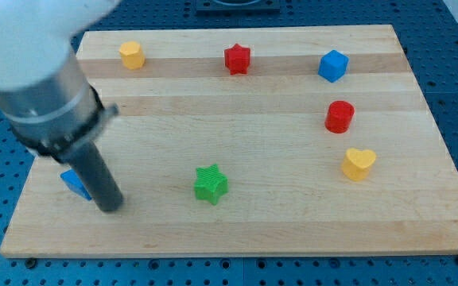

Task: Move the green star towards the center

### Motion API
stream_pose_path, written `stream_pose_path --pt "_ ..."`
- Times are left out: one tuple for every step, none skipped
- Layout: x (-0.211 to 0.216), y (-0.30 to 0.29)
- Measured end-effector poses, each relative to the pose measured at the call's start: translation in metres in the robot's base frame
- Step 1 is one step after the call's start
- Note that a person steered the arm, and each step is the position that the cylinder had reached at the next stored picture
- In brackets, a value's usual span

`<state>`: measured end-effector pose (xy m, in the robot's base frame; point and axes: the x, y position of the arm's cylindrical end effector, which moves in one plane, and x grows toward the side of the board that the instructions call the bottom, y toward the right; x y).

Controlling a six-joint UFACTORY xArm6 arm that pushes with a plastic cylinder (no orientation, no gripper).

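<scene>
The green star point(211, 183) lies on the wooden board point(245, 230), below and a little left of the board's middle. My tip point(110, 207) rests on the board near the view's bottom left, well to the left of the green star and apart from it. A blue block point(73, 182) sits just left of the rod, partly hidden by it; its shape is unclear.
Along the view's top are a yellow hexagon-like block point(132, 55), a red star point(237, 59) and a blue cube point(333, 65). On the view's right are a red cylinder point(339, 116) and a yellow heart point(359, 163). The arm's body covers the top left corner.
</scene>
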<state>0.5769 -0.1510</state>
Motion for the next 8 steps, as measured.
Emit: stream_pose_path --pt "0.03 0.082" --pt "0.007 0.101" --pt "-0.025 0.11" --pt "-0.054 0.096" --pt "-0.071 0.07" --pt "-0.038 0.094" --pt "-0.047 0.119" --pt "-0.061 0.134"
